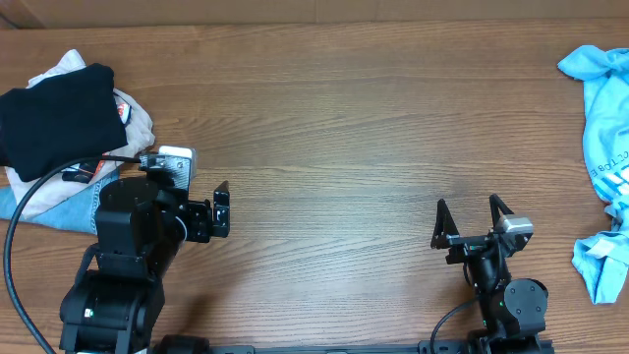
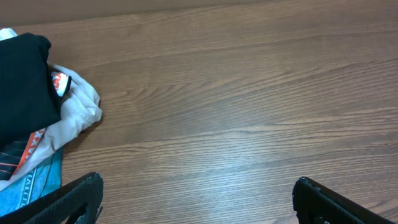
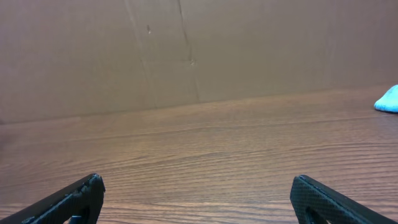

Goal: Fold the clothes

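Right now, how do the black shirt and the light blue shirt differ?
The black shirt is a compact folded bundle; the light blue shirt lies crumpled and spread out. The black shirt sits on top of other clothes; the light blue shirt lies directly on the table. The black shirt shows no print; the light blue shirt carries white lettering. Both rest untouched at opposite ends of the table.

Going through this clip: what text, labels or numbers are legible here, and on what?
None can be read in full.
Light blue shirt: white lettering, too blurred to read.
Beside the black shirt: red-and-white print, too small.
Blue fabric under the pile: faint lettering, illegible.
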